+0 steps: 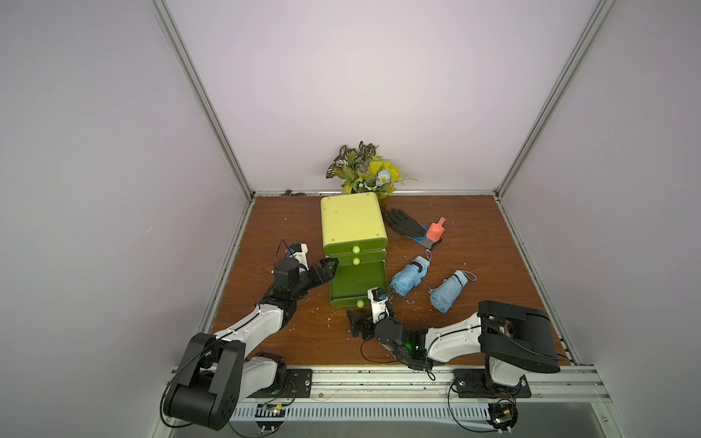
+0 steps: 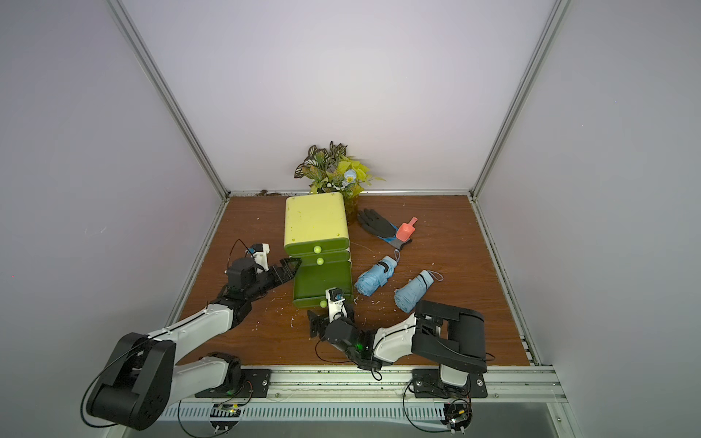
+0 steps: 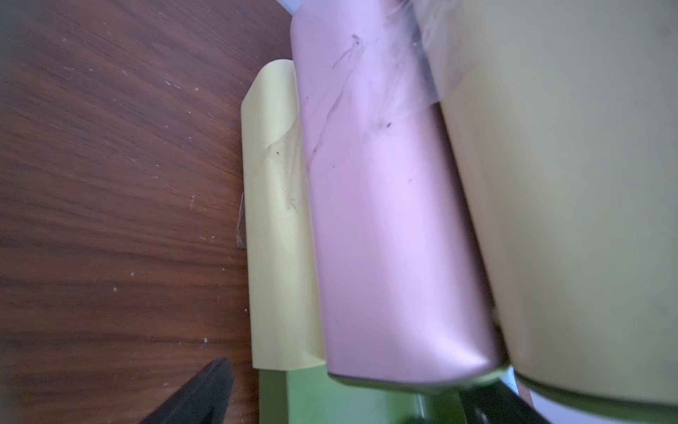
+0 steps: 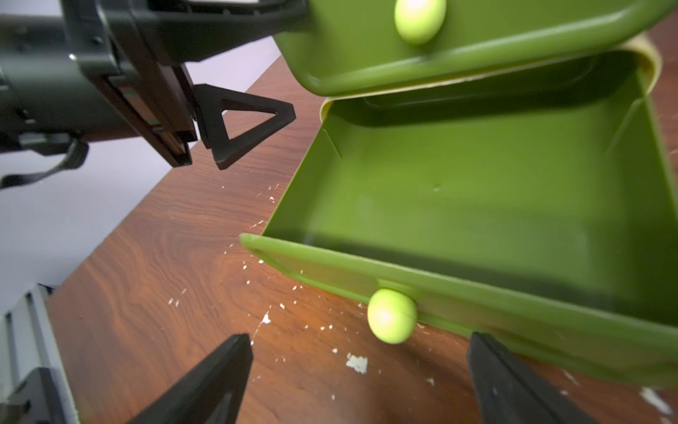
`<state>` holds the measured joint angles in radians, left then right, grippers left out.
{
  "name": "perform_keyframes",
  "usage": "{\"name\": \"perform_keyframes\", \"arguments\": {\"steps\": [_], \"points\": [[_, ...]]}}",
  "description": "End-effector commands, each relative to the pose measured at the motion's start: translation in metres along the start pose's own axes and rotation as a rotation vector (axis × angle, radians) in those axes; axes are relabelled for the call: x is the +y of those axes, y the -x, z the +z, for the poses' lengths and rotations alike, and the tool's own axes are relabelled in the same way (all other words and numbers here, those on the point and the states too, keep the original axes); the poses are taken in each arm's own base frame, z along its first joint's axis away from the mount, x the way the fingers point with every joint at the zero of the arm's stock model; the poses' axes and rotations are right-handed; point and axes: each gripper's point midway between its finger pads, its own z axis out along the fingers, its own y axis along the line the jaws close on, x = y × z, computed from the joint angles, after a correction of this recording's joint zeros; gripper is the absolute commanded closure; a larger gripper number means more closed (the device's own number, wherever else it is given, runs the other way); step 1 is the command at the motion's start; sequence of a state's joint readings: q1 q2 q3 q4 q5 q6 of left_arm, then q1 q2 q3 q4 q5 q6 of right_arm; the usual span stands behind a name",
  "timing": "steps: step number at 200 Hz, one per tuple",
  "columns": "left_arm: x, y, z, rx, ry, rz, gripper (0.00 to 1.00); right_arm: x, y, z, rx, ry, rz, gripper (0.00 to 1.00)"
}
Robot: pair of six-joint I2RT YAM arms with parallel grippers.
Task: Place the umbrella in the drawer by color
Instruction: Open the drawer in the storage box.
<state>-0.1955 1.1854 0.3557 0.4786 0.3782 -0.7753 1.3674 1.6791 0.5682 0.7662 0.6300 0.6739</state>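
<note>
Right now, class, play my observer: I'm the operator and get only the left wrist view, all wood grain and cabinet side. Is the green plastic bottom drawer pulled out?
Observer: Yes, the green plastic bottom drawer is pulled out; nothing shows inside it.
Operator: Is the right gripper on its round pale-green knob?
Observer: No, it is open, the knob just ahead, untouched.
Operator: Where are the folded light-blue umbrellas?
Observer: Both lie on the brown wooden table, to the drawer's right.
</note>
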Motion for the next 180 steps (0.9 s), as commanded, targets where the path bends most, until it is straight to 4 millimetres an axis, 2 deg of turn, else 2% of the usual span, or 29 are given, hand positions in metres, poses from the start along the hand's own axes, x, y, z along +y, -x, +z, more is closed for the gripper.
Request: {"name": "perform_keyframes", "arguments": {"steps": [1, 29, 61, 81, 90, 112, 132, 153, 180], "points": [[-0.017, 0.027, -0.003, -0.069, -0.029, 0.014, 0.01, -0.004, 0.022, -0.01, -0.045, -0.055, -0.09, 0.01], [-0.024, 0.03, -0.009, -0.078, -0.045, 0.017, 0.01, -0.018, 0.051, -0.025, -0.113, -0.142, -0.136, 0.01], [-0.041, 0.038, -0.025, -0.101, -0.078, 0.039, 0.01, -0.055, 0.097, -0.058, -0.211, -0.324, -0.176, 0.01], [-0.058, 0.043, -0.04, -0.11, -0.12, 0.054, 0.01, -0.074, 0.115, -0.065, -0.161, -0.329, -0.211, 0.01], [-0.069, 0.046, -0.047, -0.11, -0.156, 0.066, 0.01, -0.089, 0.117, -0.065, -0.125, -0.334, -0.179, 0.01], [-0.101, 0.055, -0.069, -0.118, -0.239, 0.113, 0.01, -0.143, 0.118, -0.065, -0.058, -0.335, 0.006, 0.01], [-0.122, 0.06, -0.089, -0.129, -0.284, 0.185, 0.01, -0.173, 0.115, -0.063, -0.039, -0.302, 0.13, 0.02], [-0.13, 0.058, -0.102, -0.106, -0.267, 0.281, 0.01, -0.179, 0.111, -0.052, 0.002, -0.25, 0.185, 0.07], [-0.113, 0.049, -0.114, -0.067, -0.145, 0.399, 0.01, -0.172, 0.105, -0.033, 0.026, -0.203, 0.26, 0.14]]}}
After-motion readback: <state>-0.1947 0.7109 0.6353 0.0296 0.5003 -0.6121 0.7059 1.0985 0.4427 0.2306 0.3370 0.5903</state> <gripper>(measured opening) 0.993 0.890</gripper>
